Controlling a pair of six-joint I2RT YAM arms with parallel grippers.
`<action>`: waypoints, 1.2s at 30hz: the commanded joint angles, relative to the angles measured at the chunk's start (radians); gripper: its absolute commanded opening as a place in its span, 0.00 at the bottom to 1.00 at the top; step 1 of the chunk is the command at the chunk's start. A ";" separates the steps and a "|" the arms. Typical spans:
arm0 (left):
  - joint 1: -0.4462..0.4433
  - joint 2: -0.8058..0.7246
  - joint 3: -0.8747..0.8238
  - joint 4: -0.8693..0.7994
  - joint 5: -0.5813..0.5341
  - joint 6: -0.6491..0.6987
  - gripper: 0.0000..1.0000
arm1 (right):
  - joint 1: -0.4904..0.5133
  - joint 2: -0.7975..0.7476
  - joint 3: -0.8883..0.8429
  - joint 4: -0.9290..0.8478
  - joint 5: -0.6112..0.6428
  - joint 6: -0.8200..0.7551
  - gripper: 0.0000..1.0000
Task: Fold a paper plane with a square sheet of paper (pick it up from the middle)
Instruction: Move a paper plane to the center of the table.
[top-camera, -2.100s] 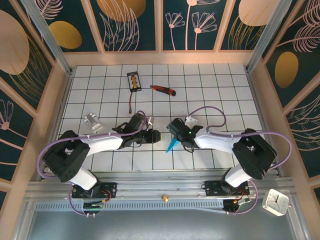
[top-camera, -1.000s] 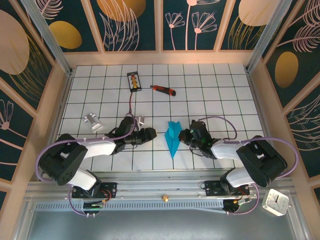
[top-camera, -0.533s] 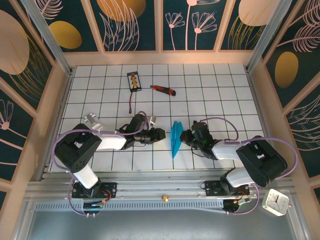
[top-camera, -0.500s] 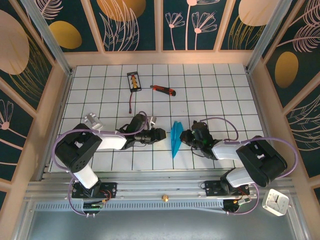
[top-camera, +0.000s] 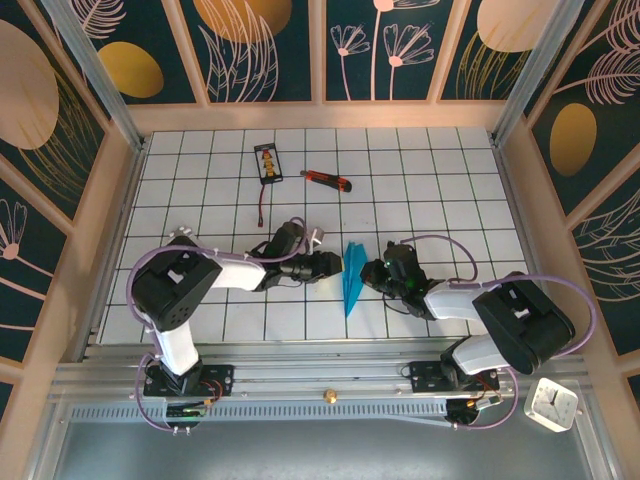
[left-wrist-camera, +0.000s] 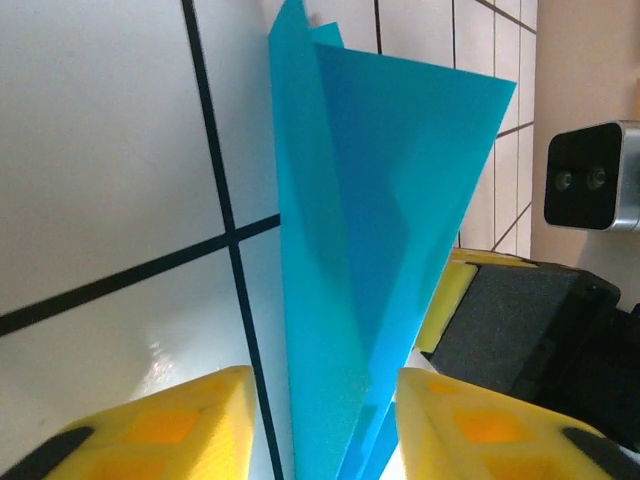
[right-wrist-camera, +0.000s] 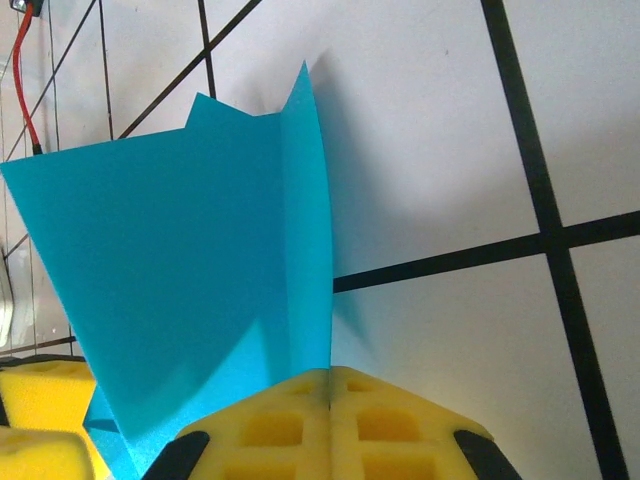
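Paper plane (top-camera: 350, 282) stands on edge, well nearer the arms than the utility knife (top-camera: 327, 180). Right gripper (top-camera: 367, 272) is clamped on its fold. Left gripper (top-camera: 338, 264) has slid in to straddle the plane (fingers (left-wrist-camera: 150, 430) apart, narrowing). A second pinch looks imminent.

Gridded table (top-camera: 420, 170) with utility knife (top-camera: 327, 180)
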 joint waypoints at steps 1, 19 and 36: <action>-0.007 0.036 0.036 -0.017 0.006 0.031 0.36 | -0.007 -0.011 -0.017 0.026 -0.011 -0.005 0.00; 0.010 -0.030 -0.019 -0.060 -0.114 0.013 0.00 | -0.030 -0.014 -0.023 0.000 0.020 0.003 0.00; 0.012 -0.073 -0.125 -0.002 -0.180 -0.056 0.02 | -0.030 0.086 0.016 0.077 -0.020 -0.002 0.00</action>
